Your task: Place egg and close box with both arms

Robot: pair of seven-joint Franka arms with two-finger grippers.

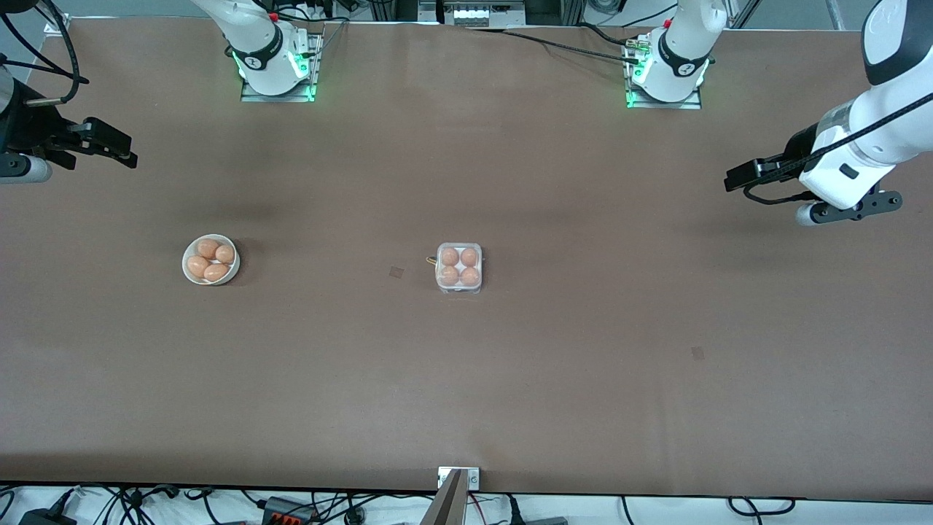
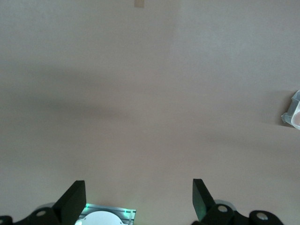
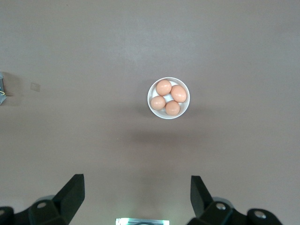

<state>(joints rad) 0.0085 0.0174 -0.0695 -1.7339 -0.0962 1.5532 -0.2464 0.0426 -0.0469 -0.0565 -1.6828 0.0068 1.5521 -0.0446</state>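
Egg carton (image 1: 459,267) at frame centre holds four eggs under its lid, so both grippers, left (image 1: 736,179) and right (image 1: 120,149), wait wide open and empty at the frame edges.

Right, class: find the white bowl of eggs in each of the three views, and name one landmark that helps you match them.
Front view: the white bowl sits toward the right arm's end of the table, level with the egg box.
Left wrist view: not in it.
Right wrist view: the bowl is near the middle, four eggs inside.
Shared landmark: the egg box, cut off at each wrist view's edge.
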